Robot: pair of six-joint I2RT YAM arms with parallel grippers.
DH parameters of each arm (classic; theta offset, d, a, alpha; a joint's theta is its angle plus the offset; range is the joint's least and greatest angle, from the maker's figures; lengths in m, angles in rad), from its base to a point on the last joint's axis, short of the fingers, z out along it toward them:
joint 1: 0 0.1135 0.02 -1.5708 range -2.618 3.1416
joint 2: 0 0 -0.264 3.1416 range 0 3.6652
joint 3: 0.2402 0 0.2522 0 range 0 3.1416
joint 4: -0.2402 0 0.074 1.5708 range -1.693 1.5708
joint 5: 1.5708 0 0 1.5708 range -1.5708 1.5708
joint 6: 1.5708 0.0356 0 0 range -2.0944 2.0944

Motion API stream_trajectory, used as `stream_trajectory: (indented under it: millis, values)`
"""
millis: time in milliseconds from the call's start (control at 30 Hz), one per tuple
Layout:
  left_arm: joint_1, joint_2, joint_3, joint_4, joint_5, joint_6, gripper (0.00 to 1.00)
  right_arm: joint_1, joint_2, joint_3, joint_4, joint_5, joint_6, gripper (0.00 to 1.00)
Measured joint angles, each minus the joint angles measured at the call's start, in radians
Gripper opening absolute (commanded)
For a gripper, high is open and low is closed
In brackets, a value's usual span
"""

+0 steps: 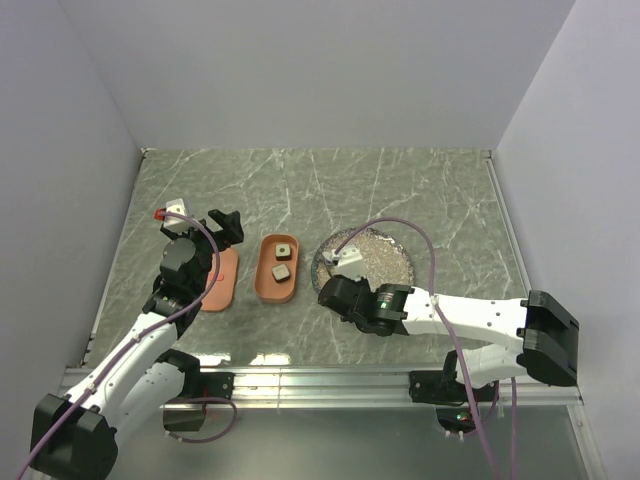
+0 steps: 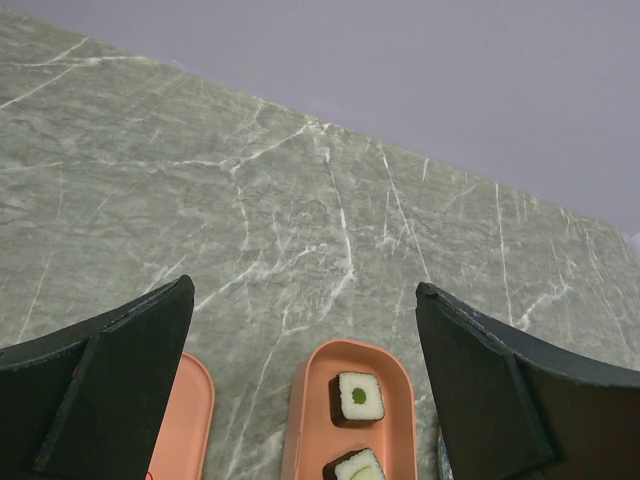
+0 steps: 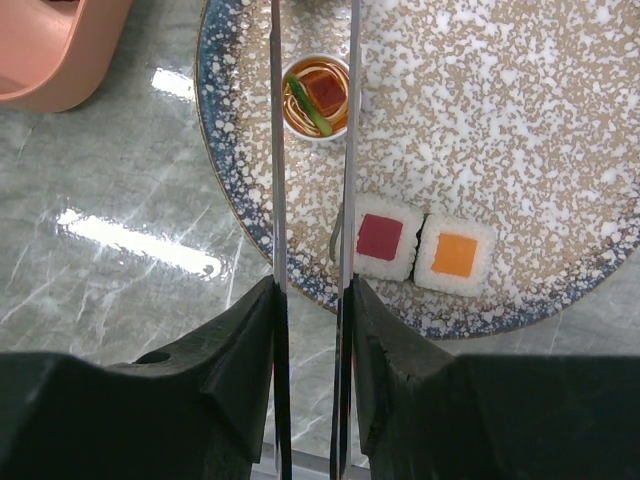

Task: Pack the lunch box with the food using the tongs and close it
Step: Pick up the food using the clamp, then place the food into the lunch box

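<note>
The salmon lunch box lies left of centre with two pieces of food in it; its lid lies flat to its left. My left gripper hovers open above the gap between them, empty, with the lunch box and a green-centred roll below. My right gripper is shut on the tongs. Their two slim arms reach over the plate and run along either side of a round piece. A red-centred square and an orange-centred one lie beside the right tong arm.
The speckled round plate sits right of the lunch box, its rim close under the tongs. A corner of the lunch box shows at the top left of the right wrist view. Walls enclose the marble table on three sides.
</note>
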State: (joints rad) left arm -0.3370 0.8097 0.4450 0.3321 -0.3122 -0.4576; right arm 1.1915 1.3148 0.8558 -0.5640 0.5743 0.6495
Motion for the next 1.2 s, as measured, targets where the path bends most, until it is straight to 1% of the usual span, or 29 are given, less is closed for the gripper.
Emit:
stream_trajectory:
  millis: [500, 767, 1033, 1200]
  values:
    - [0.0, 0.0, 0.0, 0.001, 0.0, 0.0, 0.99, 0.0, -0.054, 0.005, -0.027, 0.016, -0.013, 0.27]
    - [0.0, 0.0, 0.0, 0.002, 0.0, 0.0, 1.0, 0.011, -0.054, 0.055, -0.032, 0.021, -0.035, 0.27]
    - [0.002, 0.006, 0.0, 0.004, 0.0, 0.0, 0.99, 0.064, -0.045, 0.115, -0.035, 0.036, -0.055, 0.27]
    - [0.002, 0.006, 0.0, 0.004, 0.0, 0.0, 0.99, 0.122, -0.022, 0.154, -0.041, 0.047, -0.063, 0.27]
